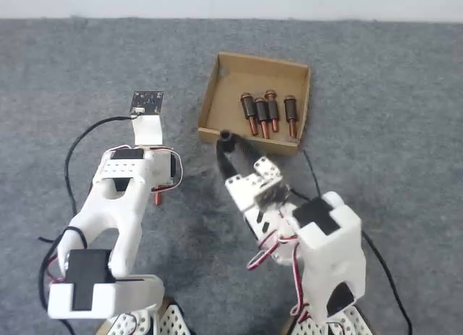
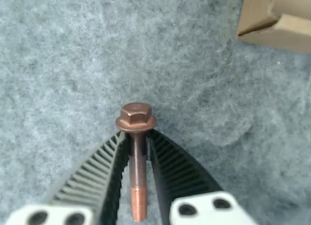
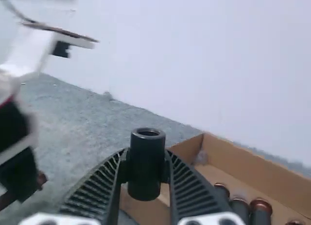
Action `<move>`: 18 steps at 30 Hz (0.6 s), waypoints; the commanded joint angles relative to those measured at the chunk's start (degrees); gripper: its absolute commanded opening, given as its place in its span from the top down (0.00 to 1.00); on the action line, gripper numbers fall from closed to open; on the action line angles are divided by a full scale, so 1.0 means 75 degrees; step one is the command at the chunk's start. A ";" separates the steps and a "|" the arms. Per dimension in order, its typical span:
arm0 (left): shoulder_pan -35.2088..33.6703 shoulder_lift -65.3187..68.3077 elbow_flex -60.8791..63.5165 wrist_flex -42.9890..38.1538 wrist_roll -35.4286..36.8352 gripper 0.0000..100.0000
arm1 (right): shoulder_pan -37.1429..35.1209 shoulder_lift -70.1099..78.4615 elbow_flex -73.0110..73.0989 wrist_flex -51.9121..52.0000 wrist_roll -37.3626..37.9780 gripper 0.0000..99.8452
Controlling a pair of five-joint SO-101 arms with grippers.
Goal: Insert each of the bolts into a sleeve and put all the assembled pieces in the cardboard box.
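I find the left claw [image 2: 137, 134] clamping the bolt [image 2: 136, 119] lengthwise, and the right claw [image 3: 146, 159] clamping the sleeve [image 3: 146, 142] crosswise, well apart.

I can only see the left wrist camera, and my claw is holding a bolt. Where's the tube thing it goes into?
Observer: The right gripper is shut on a black sleeve, right by the near wall of the cardboard box.
Operator: Ooh! Is anything in the box yet?
Observer: Yes, four assembled pieces lie side by side inside it.
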 commanded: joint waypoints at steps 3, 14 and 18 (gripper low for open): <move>-0.0047 -0.0598 -0.0053 -0.0176 -0.0082 0.99 | -0.0369 0.0006 0.0715 -0.0557 0.0469 0.99; -0.0047 -0.0598 -0.0064 -0.0176 -0.0082 0.99 | -0.0404 -0.0862 0.2309 -0.0557 0.0422 0.99; -0.0047 -0.0598 -0.0064 -0.0176 -0.0082 0.99 | -0.0393 -0.1272 0.2837 -0.0545 0.0410 0.99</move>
